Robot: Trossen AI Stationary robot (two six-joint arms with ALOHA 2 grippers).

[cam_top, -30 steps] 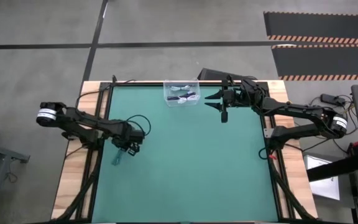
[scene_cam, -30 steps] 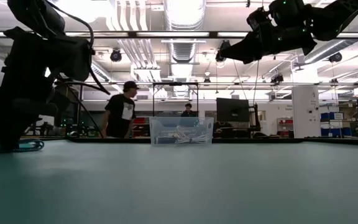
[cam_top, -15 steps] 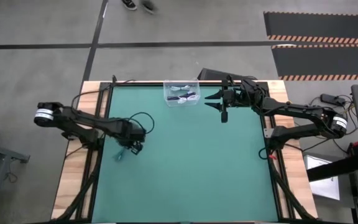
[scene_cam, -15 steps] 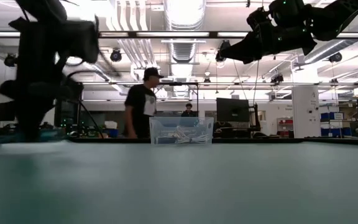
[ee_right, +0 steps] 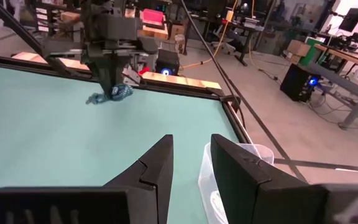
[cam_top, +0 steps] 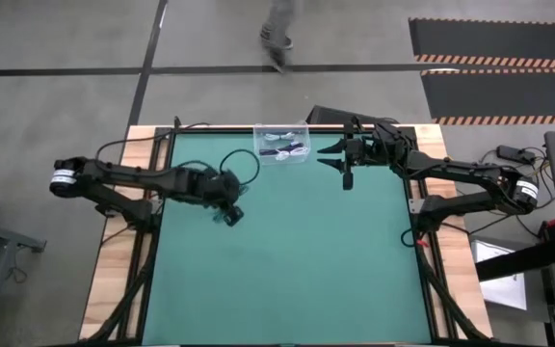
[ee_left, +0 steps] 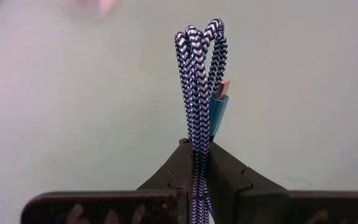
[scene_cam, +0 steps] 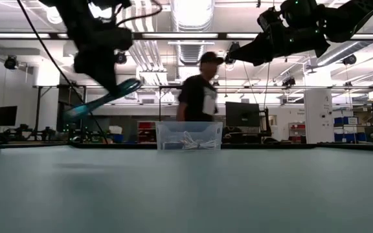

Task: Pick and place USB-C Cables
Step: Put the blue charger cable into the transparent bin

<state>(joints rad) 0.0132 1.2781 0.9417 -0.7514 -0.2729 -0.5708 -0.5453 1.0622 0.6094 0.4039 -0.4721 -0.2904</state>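
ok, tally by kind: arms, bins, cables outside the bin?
Arms: 2; left claw shut on the blue-and-white cable, right claw open near the bin
Clear bin: 1
Cables outside the bin: 1, blue-and-white
Total: 4; the cables in the bin are too small to count

overhead, table-level and two wrist views, all sharing the table
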